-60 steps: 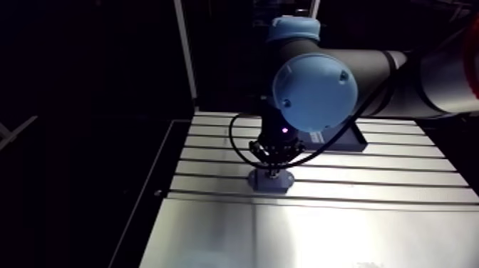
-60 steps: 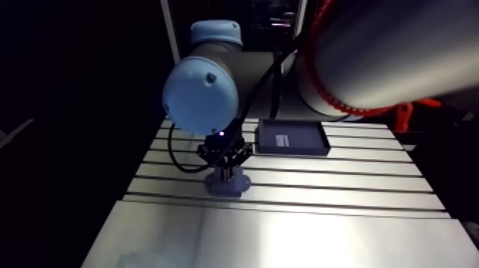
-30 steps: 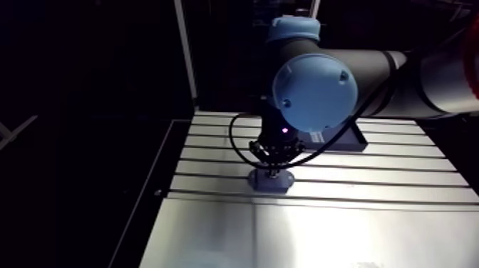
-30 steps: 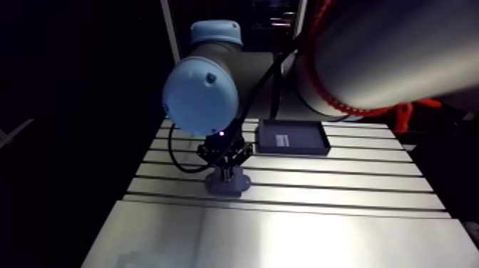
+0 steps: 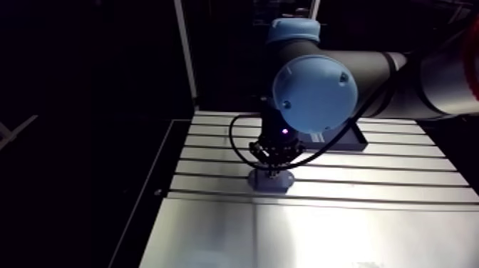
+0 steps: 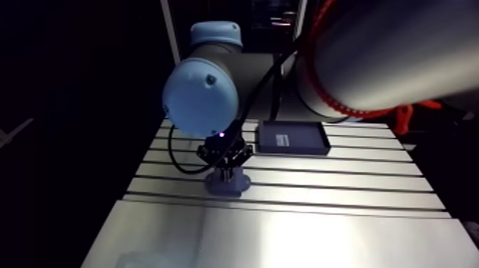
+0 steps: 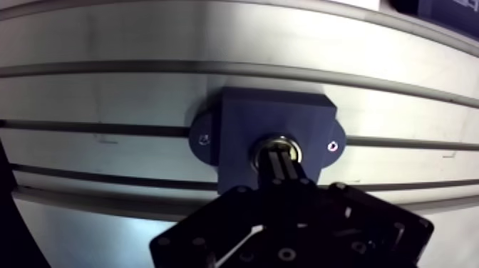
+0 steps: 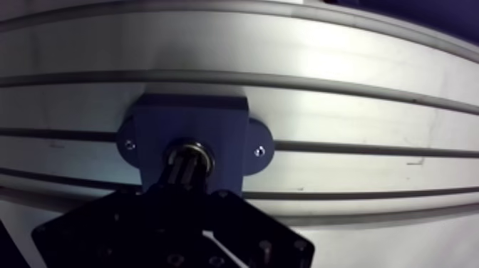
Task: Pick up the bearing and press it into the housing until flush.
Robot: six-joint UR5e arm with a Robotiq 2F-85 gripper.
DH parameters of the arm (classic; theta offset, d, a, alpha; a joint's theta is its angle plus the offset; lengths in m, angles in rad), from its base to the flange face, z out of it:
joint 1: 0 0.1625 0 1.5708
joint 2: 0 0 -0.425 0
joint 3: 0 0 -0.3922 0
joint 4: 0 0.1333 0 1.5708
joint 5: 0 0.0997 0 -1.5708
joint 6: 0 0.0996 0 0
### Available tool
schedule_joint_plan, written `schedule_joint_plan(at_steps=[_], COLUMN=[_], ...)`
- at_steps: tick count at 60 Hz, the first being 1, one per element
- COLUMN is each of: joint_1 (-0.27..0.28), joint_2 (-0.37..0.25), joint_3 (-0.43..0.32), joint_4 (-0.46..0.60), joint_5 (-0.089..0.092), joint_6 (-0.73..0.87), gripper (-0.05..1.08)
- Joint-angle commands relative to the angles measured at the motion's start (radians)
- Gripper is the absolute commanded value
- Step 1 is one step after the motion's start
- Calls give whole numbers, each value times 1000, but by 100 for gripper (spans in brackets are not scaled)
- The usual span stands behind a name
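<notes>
Silver-metal ring bearing [image 7: 258, 147] under hand [image 7: 279, 152] with fingers together, in dark-blue flanged housing [image 7: 239, 121] on slotted aluminium worktop [image 7: 107, 89]. Press squarely, centred, slowly; stop when flush.

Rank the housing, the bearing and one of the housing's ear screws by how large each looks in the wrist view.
1. Housing: the blue block, by far the largest.
2. Bearing: the metal ring in the housing's middle, clearly smaller.
3. Screw: a tiny dot on the ear, the smallest.

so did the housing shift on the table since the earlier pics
No. In the arm view the blue housing sits over the same slot of the table, same gap to the dark tray.
</notes>
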Motion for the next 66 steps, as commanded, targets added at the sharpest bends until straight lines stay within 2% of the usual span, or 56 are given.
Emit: schedule_joint_plan(at_steps=[1,56,66], joint_1=[0,0,0], joint_2=[1,0,1], joint_3=[2,7,10], joint_4=[0,0,-33], joint_5=[0,0,0], joint_6=[0,-2,-3], gripper=[102,102,102])
